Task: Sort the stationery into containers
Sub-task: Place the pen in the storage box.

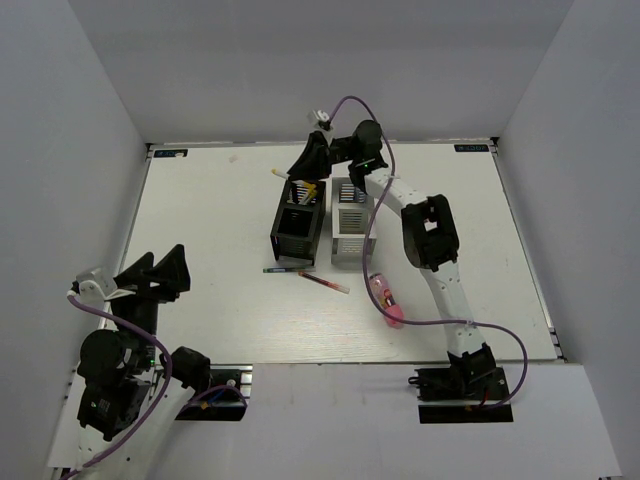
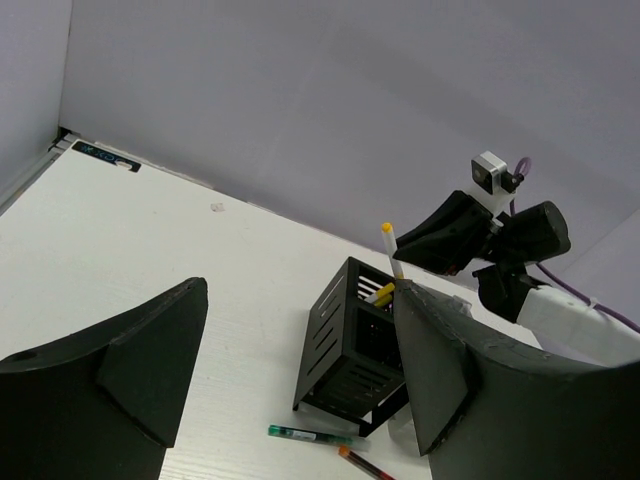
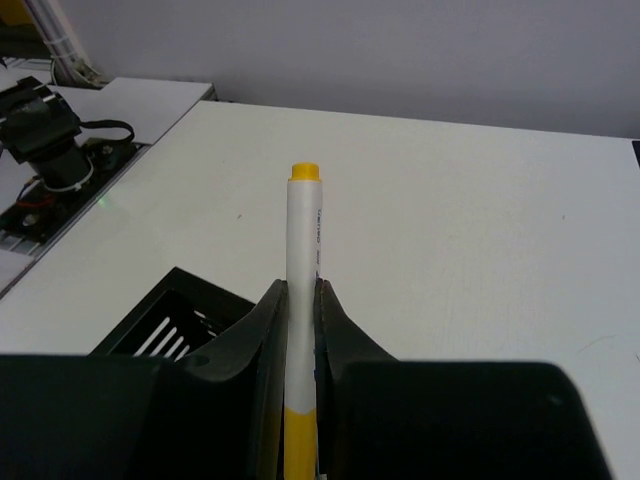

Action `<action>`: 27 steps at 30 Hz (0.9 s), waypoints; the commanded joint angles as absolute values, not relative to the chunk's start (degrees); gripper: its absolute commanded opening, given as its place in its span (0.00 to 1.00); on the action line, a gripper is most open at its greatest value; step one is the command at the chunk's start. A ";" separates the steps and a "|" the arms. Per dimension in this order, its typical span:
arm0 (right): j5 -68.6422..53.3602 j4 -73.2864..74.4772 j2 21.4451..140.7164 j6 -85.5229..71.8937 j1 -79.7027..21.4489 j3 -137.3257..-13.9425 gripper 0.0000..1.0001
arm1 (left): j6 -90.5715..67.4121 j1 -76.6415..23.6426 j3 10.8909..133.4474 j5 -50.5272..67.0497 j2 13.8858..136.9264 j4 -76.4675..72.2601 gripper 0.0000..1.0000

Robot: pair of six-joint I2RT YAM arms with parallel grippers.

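My right gripper (image 1: 303, 166) is shut on a thin white stick with a yellow tip (image 1: 279, 174), held above the far black bin (image 1: 305, 192). In the right wrist view the stick (image 3: 303, 240) stands clamped between the fingers (image 3: 262, 330). The left wrist view shows it (image 2: 392, 252) over the black bins (image 2: 345, 345), where yellow-tipped sticks (image 2: 383, 293) lie. The white/grey bins (image 1: 350, 225) adjoin the black ones. A dark slim pen (image 1: 289, 269), a red pen (image 1: 326, 283) and a pink tube (image 1: 386, 299) lie on the table. My left gripper (image 1: 160, 274) is open and empty. I cannot make out the blue-capped tube.
The white table (image 1: 210, 220) is walled by grey panels on three sides. The right arm's purple cable (image 1: 368, 225) loops over the white/grey bins. The dark pen (image 2: 310, 435) and red pen (image 2: 358, 464) lie just in front of the black bins.
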State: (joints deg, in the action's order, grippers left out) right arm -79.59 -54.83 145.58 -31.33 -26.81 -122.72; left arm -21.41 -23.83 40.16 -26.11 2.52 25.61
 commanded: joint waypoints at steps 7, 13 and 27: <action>-76.90 -42.03 144.93 -20.31 -27.86 -125.95 0.00 | -20.74 -23.55 40.08 -25.22 3.87 25.49 0.85; -76.47 -38.42 144.76 -17.32 -27.60 -125.60 0.00 | -20.74 -23.55 40.08 -25.22 3.34 25.49 0.85; -76.47 -29.10 141.42 -9.59 -27.25 -121.73 0.25 | -20.74 -23.55 40.08 -25.22 3.34 25.49 0.85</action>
State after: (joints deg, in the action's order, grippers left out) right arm -76.82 -31.38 145.58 -12.49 -27.62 -122.10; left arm -21.39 -23.79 40.18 -26.11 2.52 25.61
